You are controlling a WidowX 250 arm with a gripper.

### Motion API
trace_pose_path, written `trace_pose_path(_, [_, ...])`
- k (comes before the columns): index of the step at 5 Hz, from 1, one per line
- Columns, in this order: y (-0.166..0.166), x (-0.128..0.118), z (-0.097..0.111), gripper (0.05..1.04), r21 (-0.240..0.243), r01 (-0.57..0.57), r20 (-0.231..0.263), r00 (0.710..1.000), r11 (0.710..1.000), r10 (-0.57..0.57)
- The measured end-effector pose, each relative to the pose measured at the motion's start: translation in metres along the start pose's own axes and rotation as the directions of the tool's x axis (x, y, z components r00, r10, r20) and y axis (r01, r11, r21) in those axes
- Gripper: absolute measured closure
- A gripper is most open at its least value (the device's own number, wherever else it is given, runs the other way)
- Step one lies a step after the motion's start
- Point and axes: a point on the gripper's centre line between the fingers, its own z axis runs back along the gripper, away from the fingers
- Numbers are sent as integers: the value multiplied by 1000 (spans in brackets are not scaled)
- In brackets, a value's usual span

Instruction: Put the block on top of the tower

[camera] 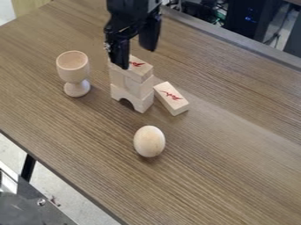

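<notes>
The black gripper [136,49] hangs over the tower from the top edge, its two fingers apart and nothing visible between them. One fingertip overlaps the left end of the tower's top piece in the view; whether they touch, I cannot tell. The tower [132,87] is pale wood, with an arched piece at its base, upright pieces above it and a flat piece with red marks on top. Just right of the tower's base, a loose rectangular block [171,98] with red marks lies flat on the table, set at an angle.
A wooden goblet [74,73] stands upright left of the tower. In front of the tower is a wooden ball [149,141]. The brown table [235,162] has its near edge at the lower left and a far edge at the upper right, with dark equipment and cables beyond.
</notes>
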Motion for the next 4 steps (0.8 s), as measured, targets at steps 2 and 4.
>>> trace_pose_path(2, [-8,-48,7,85,-29,159,-20,987,987,-160])
trace_pose_path(4, [1,-81,4,85,-34,270,3,963,962,-270])
